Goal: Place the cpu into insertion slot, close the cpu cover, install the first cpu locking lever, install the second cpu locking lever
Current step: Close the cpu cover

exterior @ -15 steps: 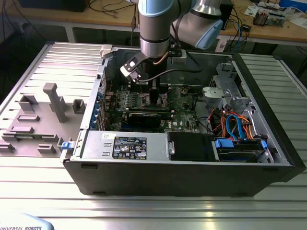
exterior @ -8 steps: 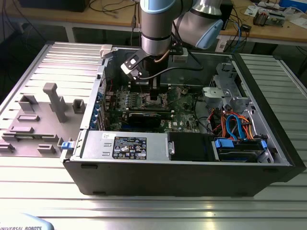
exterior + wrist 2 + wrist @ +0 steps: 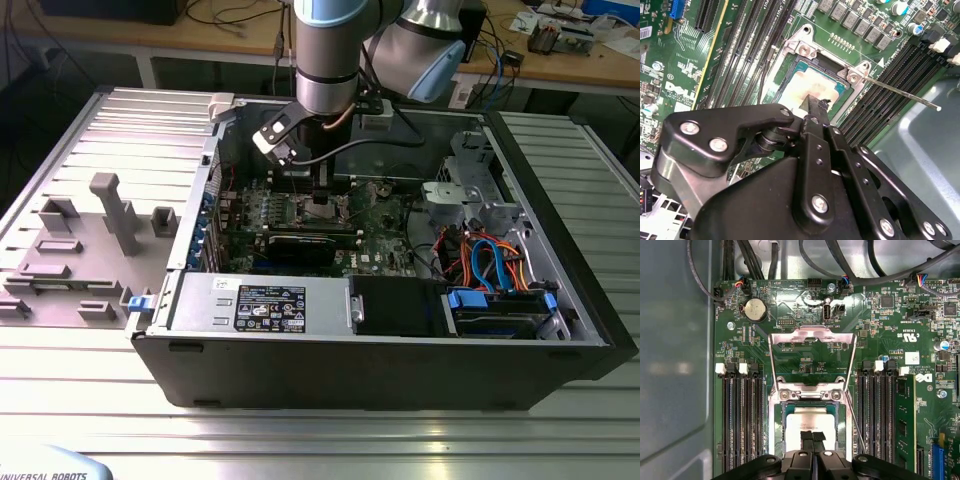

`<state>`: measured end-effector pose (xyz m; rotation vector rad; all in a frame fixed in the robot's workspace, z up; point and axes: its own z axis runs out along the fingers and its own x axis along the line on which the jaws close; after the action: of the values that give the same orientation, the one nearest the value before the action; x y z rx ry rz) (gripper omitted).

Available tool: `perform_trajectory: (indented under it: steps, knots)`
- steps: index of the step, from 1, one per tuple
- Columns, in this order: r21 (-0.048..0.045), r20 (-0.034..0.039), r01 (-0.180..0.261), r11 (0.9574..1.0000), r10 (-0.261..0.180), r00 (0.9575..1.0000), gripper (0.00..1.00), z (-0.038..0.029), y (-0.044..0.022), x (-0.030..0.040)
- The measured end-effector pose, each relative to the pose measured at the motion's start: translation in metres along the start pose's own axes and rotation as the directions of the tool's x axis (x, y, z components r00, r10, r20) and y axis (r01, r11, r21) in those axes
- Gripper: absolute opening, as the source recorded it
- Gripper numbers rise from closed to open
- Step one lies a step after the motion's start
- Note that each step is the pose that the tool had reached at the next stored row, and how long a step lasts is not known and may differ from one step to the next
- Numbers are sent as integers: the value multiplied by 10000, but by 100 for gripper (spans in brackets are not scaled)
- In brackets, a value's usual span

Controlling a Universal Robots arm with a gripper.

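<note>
The cpu (image 3: 812,419) lies flat in the insertion slot (image 3: 774,432) of the green motherboard (image 3: 880,340), its silver-grey top showing; the second wrist view shows the same cpu (image 3: 802,85) inside the slot's metal rim (image 3: 801,48). The cpu cover (image 3: 812,333) is swung open, away from the slot, with green board visible through its window. My gripper (image 3: 813,437) hangs just over the chip's near edge, its black fingers (image 3: 815,107) pressed together with nothing between them. A thin locking lever (image 3: 900,92) sticks out free beside the slot. In the exterior view the gripper (image 3: 322,195) reaches down into the open case.
Long black memory slots (image 3: 740,410) flank the socket on both sides, one with a green module (image 3: 904,415). A coin battery (image 3: 755,310) and cables lie beyond the cover. The case holds a black card (image 3: 300,245), power supply (image 3: 260,300) and drive cables (image 3: 490,260).
</note>
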<state>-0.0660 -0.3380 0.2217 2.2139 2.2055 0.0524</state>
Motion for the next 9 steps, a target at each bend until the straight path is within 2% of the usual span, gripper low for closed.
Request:
perform_trajectory:
  steps: [9]
  knots:
    - [3, 0, 0, 10000, 0, 10000, 11, 0, 4, 0]
